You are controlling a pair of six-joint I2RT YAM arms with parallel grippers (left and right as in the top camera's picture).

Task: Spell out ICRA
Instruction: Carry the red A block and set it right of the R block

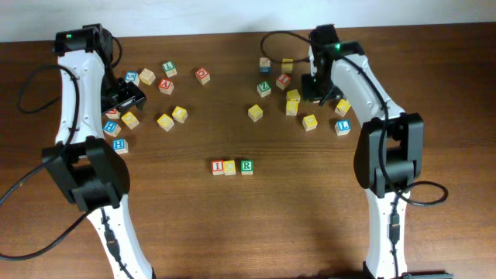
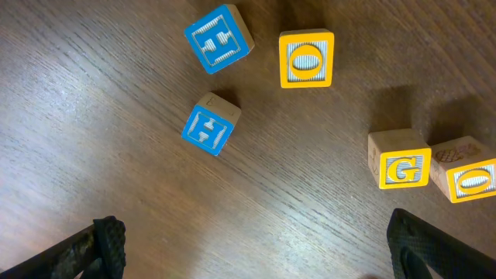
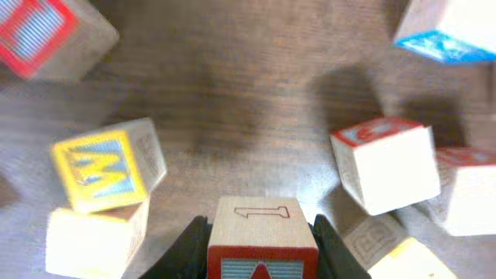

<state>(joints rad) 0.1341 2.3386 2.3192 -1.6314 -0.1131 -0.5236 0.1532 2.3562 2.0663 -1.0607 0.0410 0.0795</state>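
Three blocks stand in a row mid-table: red I [image 1: 218, 166], yellow C [image 1: 230, 167], green R [image 1: 246, 166]. My right gripper [image 1: 311, 87] is over the right cluster. In the right wrist view it [image 3: 262, 248] is shut on a red-faced block [image 3: 262, 225] with a "1" outlined on its top side; the letter on the red face is cut off. Another red A block [image 1: 166, 85] lies in the left cluster. My left gripper [image 1: 128, 97] is open and empty, its fingers [image 2: 263, 252] spread above bare wood.
Under the left wrist lie two blue blocks [image 2: 219, 37] [image 2: 209, 125], a yellow O [image 2: 307, 59], a yellow G [image 2: 401, 163] and another yellow O [image 2: 469, 174]. Around the held block sit a yellow block [image 3: 105, 167] and a red-topped block [image 3: 384, 163]. Several loose blocks lie at the back.
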